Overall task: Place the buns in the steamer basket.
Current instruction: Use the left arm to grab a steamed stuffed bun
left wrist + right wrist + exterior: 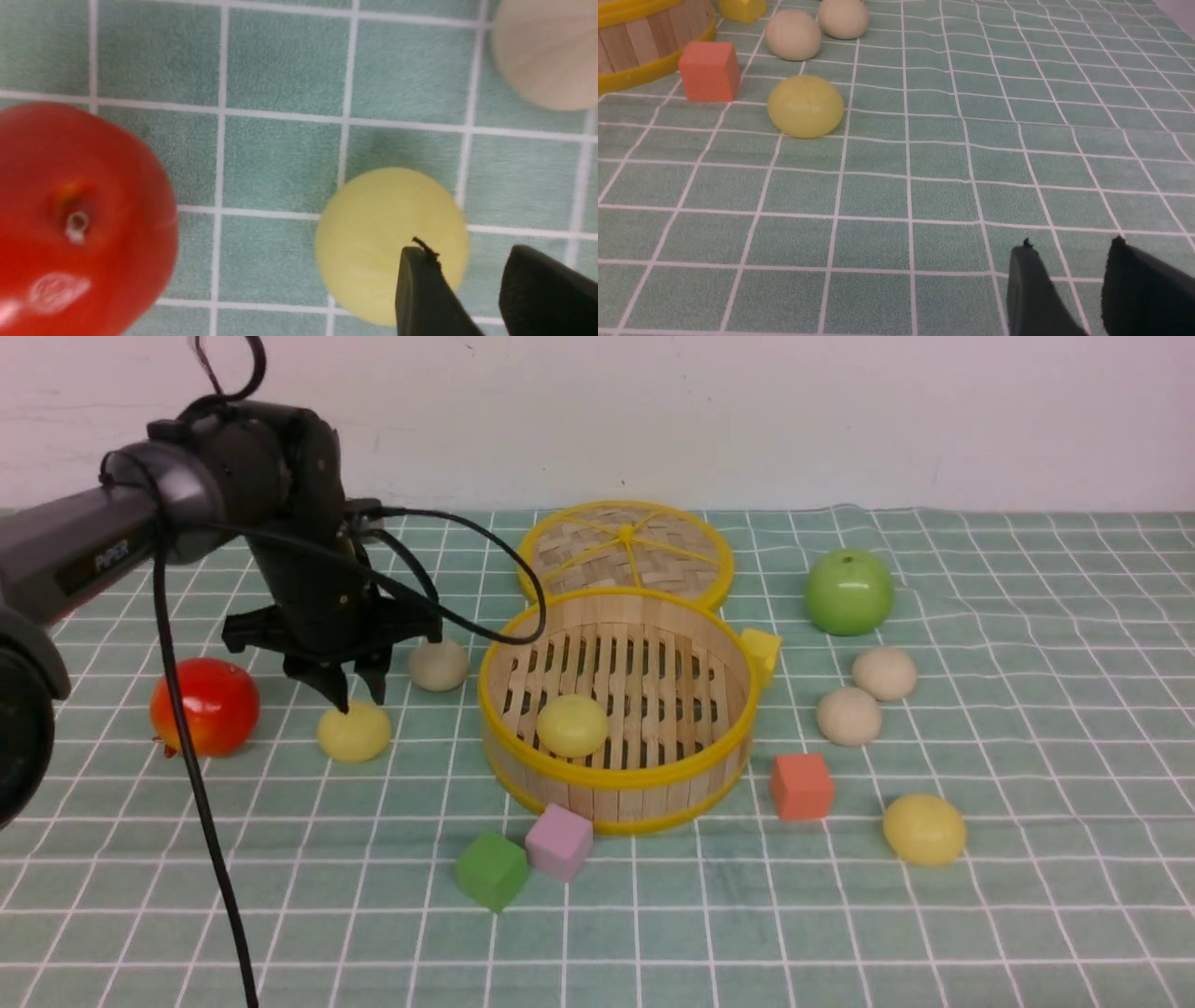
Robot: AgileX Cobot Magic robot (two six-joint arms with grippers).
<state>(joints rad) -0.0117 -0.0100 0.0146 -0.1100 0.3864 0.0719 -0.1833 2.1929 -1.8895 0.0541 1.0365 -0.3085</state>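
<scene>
Cubes lie nearest you: a green cube [492, 870] and a pink cube [558, 841] side by side, just in front of the steamer basket [597, 800]. Right of it are an orange cube [801, 786] and the right yellow bun [923, 828], which sits on the cloth. Your right gripper [1071, 245] shows only in its own wrist view, low over bare cloth, jaws partly apart with nothing between them.

One bun is home: the basket bun [571, 725] rests on the slatted floor, near the front wall. By my count that is one of six, with five left on the desk. Your left gripper [359, 695] hangs right over the left yellow bun [353, 732], jaws parted and empty, so I judge this pick has not closed yet. A red apple [205, 706] stands near that bun.

Farther back are the left cream bun [439, 664], the near cream bun [849, 716] and far cream bun [884, 673] on the right, a yellow cube [761, 651] just beside the basket, then a green apple [849, 591] and the lid [625, 553].

The desk wears a green cloth with a white grid, rumpled on the right; behind it is a plain white wall.
</scene>
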